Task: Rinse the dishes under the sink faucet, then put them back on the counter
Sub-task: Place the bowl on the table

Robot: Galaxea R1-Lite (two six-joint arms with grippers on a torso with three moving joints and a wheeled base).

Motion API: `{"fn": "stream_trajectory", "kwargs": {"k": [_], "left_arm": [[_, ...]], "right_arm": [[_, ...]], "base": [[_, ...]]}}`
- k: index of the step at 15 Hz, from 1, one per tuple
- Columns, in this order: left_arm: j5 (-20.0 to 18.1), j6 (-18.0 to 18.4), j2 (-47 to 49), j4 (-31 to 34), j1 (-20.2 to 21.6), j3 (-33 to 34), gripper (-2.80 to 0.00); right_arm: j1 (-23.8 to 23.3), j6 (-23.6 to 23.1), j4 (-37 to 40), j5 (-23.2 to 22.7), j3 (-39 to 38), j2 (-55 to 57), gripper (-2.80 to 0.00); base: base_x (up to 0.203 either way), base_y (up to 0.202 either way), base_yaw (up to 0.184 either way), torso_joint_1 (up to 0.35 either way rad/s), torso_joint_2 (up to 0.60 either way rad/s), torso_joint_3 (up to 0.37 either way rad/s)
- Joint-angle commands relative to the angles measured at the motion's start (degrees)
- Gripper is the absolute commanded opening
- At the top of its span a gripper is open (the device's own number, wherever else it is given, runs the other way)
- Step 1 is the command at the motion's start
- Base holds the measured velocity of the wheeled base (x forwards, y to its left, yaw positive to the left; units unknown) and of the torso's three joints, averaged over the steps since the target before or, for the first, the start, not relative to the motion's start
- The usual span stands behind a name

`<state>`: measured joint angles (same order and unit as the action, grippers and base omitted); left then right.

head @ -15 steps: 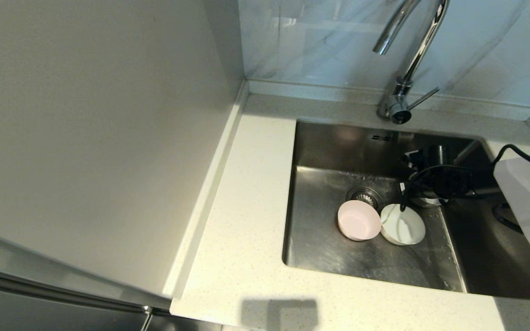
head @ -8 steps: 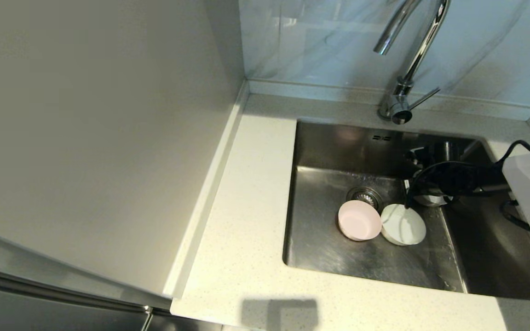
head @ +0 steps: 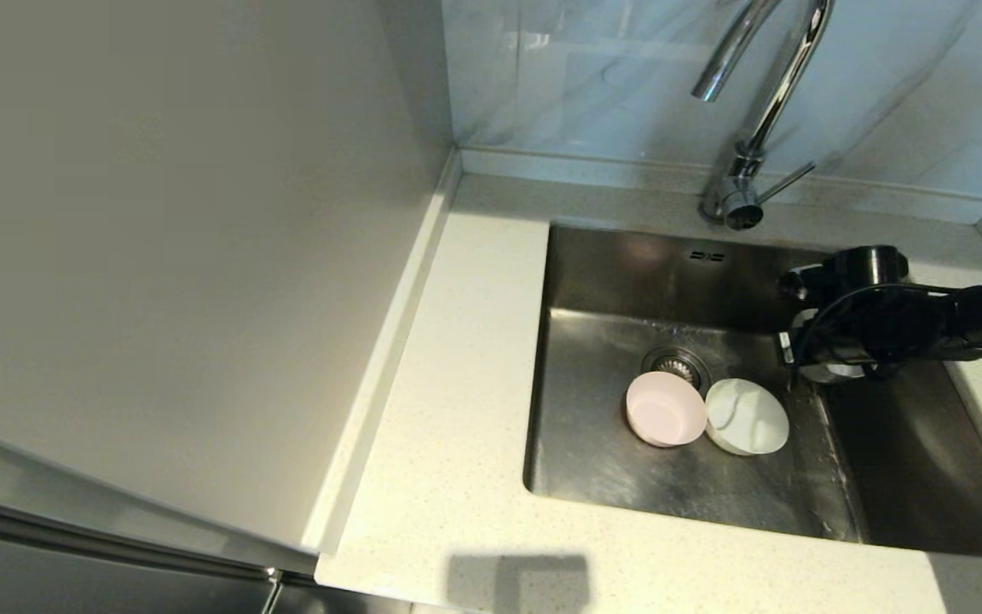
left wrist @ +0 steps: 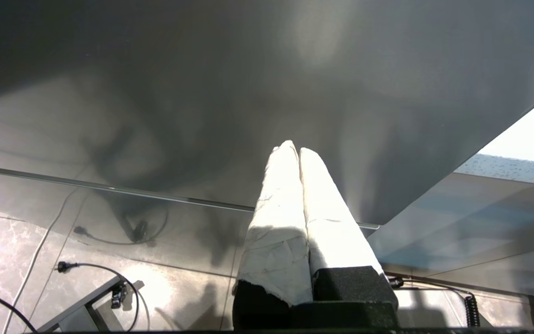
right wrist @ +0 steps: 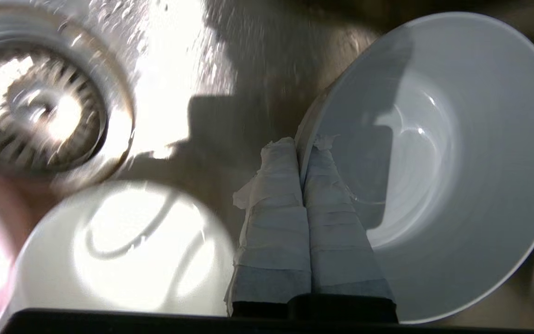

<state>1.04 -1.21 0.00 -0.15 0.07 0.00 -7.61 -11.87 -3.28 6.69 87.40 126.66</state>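
Note:
Inside the sink (head: 627,273), the pale pink bowl (head: 666,408) and the white bowl (head: 747,415) lie side by side just in front of the drain (head: 677,365). My right gripper (right wrist: 301,144) is shut on the rim of the pale grey bowl (right wrist: 434,162), one finger inside it and one outside, and holds it tilted above the basin floor near the right wall. In the head view only a sliver of the grey bowl (head: 832,372) shows under my black right arm (head: 883,324). The faucet (head: 764,102) stands behind the sink; no water shows. My left gripper (left wrist: 295,150) is parked low, shut and empty.
The counter (head: 465,384) runs to the left of and in front of the sink, with a raised rim against the beige wall panel (head: 158,256). The faucet's side lever (head: 785,181) points right. Overflow slots (head: 707,255) mark the basin's back wall.
My right arm has drawn back to the right and risen, carrying the grey bowl away from the white bowl. The pink and white bowls have stayed put.

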Motion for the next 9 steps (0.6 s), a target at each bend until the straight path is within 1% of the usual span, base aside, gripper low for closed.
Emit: {"fn": "stream_trajectory", "kwargs": {"k": [1,3,6,9], "left_arm": [[-0.06,-0.02,-0.18,-0.02,0.01,0.00,-2.80],[0.02,-0.02,-0.18,-0.02,0.01,0.00,-2.80],[0.02,-0.02,-0.18,-0.02,0.01,0.00,-2.80],[0.02,-0.02,-0.18,-0.02,0.01,0.00,-2.80]], "right_arm": [[0.11,-0.08,-0.04,-0.12,-5.67,-8.46,-2.80],[0.05,0.02,-0.14,-0.26,-9.70,-13.73,-2.80],[-0.13,0.32,-0.23,-0.52,-12.07,-20.45,-2.80],[-0.83,0.11,-0.72,-1.01,-7.79,-20.80,-2.80]], "base": [[0.000,0.000,0.000,0.000,0.00,0.000],[0.000,0.000,0.000,0.000,0.00,0.000],[0.000,0.000,0.000,0.000,0.00,0.000],[0.000,0.000,0.000,0.000,0.00,0.000]]}}
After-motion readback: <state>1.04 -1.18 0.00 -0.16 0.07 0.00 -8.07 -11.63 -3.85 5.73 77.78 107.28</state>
